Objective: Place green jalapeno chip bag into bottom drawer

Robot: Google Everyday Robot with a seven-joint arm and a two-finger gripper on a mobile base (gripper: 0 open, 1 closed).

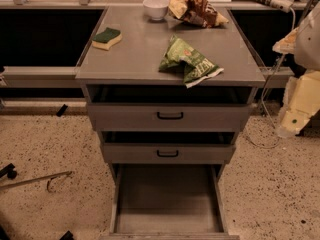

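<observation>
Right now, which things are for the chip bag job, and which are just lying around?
For the job: green jalapeno chip bag on the cabinet top; bottom drawer, pulled open; gripper, at the right edge.
Just lying about: sponge, white bowl, brown and yellow snack bag.

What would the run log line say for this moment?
green jalapeno chip bag: on cabinet top, front right | bottom drawer: pulled out, nothing inside | gripper: right of cabinet, apart from bag

Bright green jalapeno chip bag point(189, 61) with white lettering; grey bottom drawer point(167, 196); cream gripper point(299, 104) at right edge; speckled beige floor point(50, 144).
</observation>
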